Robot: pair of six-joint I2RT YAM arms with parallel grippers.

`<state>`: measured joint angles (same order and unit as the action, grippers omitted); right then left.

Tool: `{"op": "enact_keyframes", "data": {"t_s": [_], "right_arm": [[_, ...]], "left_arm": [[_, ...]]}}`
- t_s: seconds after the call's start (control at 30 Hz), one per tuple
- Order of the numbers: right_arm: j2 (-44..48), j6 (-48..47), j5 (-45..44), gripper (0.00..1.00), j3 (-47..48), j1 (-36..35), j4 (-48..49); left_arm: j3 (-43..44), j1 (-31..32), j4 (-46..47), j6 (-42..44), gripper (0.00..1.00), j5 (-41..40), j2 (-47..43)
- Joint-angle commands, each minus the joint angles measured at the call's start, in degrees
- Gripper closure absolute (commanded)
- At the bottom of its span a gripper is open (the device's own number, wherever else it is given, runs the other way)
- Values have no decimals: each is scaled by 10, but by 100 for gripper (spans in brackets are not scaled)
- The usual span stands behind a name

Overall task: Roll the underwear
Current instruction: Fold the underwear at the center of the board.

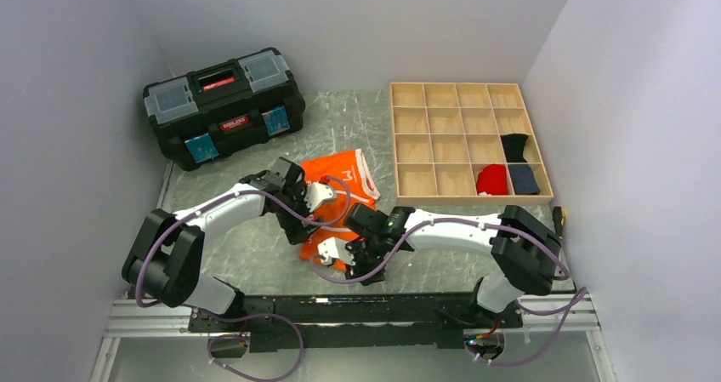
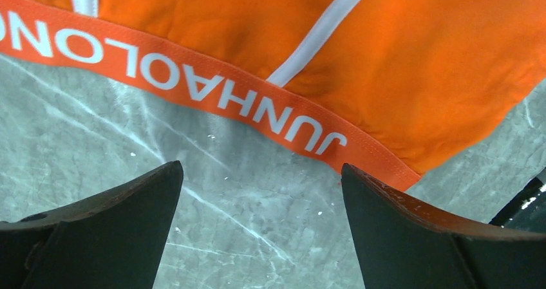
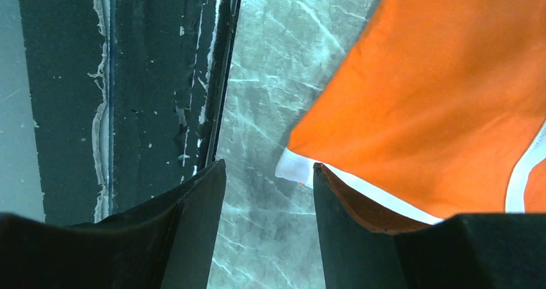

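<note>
- The black toolbox [image 1: 223,105] stands well left of the wooden tray [image 1: 394,144]; its red labels are too small to read.
- The left end effector [image 2: 261,173] has its jaws wide apart and empty, just beside the waistband of the underwear [image 2: 386,57].
- The underwear lies spread on the desk [image 1: 255,254] just left of the wooden tray. It is bright orange with white trim, and the waistband reads "JUNHAOLON", cut off at the frame edge.
- The right end effector [image 3: 269,167] is half open and grips nothing, with one finger at a white-trimmed corner.

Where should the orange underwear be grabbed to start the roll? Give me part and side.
Take the lettered waistband of the underwear. It is a straight, firmer band lying flat on the table, with its edge facing the open left pincer. It is probably best to come in low from that bare side and slide one finger under the edge.
</note>
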<state>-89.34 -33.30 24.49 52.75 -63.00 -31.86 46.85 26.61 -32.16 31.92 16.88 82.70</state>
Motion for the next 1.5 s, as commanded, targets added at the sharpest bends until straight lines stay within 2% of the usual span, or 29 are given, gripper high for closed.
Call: {"op": "enact_keyframes", "data": {"t_s": [0.0, 0.53, 0.87, 1.13, 1.3, 1.47], "right_arm": [[-12, -9, -8, 45, 2, -7, 16], [-57, -15, -16, 46, -8, -35, -8], [-26, -19, -51, 46, -5, -39, -19], [32, -5, -93, 49, -6, -38, 15], [35, 6, -106, 53, -14, -39, 41], [29, 11, -100, 57, -15, -39, 54]], "left_arm": [[-13, 30, 2, 9, 1, -31, 2], [-73, 106, 18, 14, 1, -124, 6], [-96, 136, 8, 17, 1, -145, -26], [-92, 135, 6, 15, 1, -125, -94], [-87, 129, 0, 19, 1, -112, -126], [-85, 96, -3, 18, 1, -92, -132]]}}
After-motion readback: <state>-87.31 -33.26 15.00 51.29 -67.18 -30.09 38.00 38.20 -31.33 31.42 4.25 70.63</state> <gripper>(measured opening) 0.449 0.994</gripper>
